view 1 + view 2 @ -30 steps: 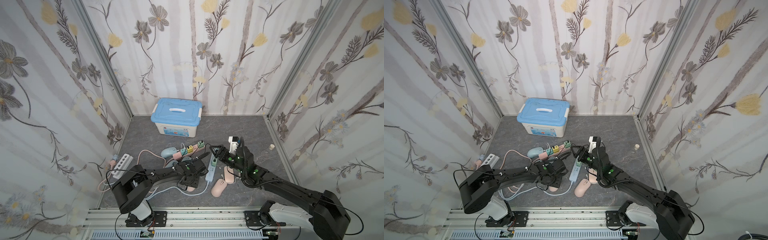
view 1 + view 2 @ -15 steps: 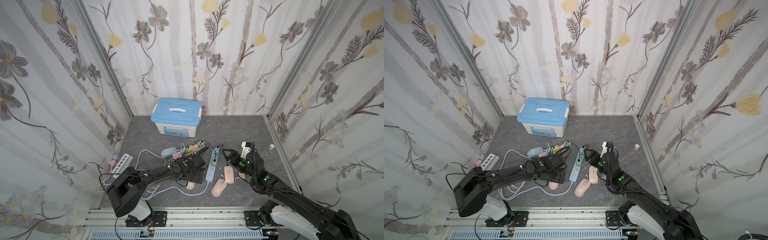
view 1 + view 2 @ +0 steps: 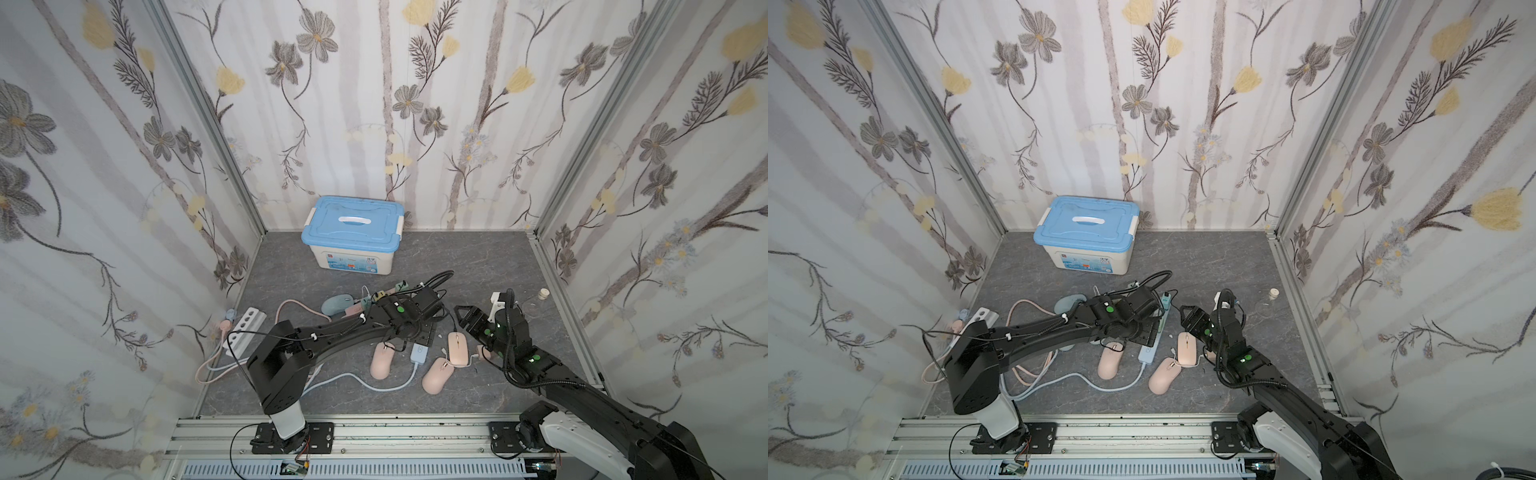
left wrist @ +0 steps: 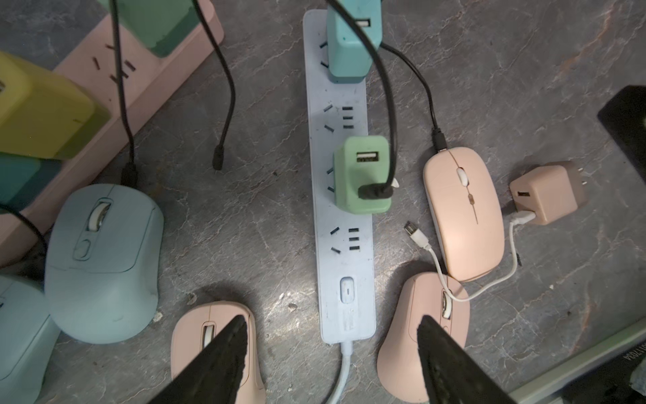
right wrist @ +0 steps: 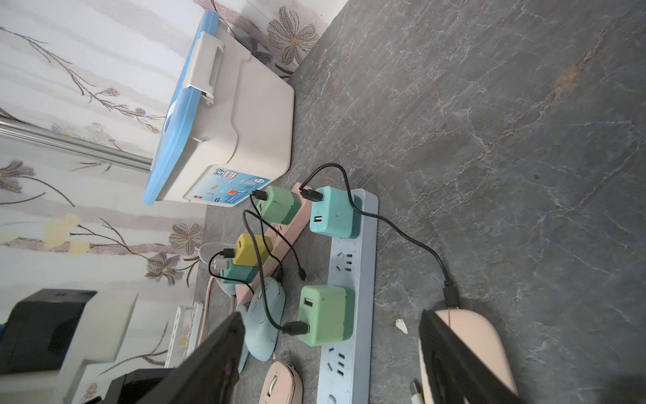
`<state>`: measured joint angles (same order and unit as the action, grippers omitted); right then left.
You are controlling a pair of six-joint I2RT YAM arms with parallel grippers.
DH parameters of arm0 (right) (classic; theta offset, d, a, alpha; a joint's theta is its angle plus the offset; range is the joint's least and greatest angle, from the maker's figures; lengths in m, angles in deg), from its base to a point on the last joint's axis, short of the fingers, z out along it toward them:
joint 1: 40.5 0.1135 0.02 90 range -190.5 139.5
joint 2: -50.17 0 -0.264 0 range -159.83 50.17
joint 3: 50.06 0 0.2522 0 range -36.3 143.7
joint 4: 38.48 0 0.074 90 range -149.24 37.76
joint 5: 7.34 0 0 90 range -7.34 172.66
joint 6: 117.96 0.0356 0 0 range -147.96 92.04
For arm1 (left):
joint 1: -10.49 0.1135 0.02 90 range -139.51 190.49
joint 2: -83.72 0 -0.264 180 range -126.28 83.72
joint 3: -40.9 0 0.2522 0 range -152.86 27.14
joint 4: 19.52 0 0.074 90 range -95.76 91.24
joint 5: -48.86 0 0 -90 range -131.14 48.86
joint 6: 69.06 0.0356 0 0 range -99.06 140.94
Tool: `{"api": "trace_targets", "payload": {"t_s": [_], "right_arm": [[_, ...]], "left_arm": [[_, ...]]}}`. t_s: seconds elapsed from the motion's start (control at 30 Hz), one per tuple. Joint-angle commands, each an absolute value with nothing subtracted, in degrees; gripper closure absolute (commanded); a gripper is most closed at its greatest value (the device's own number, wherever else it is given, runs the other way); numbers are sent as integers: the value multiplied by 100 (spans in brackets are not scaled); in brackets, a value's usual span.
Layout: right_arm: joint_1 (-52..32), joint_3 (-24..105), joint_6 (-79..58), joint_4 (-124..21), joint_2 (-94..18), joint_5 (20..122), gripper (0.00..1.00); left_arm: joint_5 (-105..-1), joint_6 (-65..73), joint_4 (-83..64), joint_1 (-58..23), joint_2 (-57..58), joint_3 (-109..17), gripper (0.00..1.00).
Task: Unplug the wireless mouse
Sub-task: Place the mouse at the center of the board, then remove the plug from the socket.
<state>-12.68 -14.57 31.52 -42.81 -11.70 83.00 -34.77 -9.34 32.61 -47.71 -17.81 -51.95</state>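
Plainly, the left tool and the right tool both stand spread, gripping nothing.

power strip mostly under left arm, pale-blue mouse edge-cropped

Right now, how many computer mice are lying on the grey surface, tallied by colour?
Pink mice: 3
Blue mice: 2 (one is partly cut off at the edge of the left wrist view)
Total: 5
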Motion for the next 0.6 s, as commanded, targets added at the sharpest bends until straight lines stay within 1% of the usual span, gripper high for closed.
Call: {"api": "trace_targets", "payload": {"t_s": [0.0,0.03,0.17,0.23,0.4,0.57], "right_arm": [[-1325,-1519,3104,-4298,-1095,8298,21],[-1349,-1535,3093,-4320,-1063,8292,21],[-1459,-1609,3066,-4371,-882,8266,21],[-1507,-1643,3046,-4393,-797,8266,21],[-1586,-1670,2997,-4422,-701,8240,21],[-1606,-1684,2989,-4337,-772,8162,21]], "left_arm": [[-2986,-676,3721,-4817,-2246,-5768,32],[-2923,-645,3792,-4830,-2406,-5947,34],[-2703,-548,3999,-4841,-2939,-6429,35],[-2675,-529,4047,-4841,-3143,-6593,38],[-2503,-467,4108,-4794,-3433,-6841,44],[-2556,-411,4158,-4704,-3539,-6945,53]]}}
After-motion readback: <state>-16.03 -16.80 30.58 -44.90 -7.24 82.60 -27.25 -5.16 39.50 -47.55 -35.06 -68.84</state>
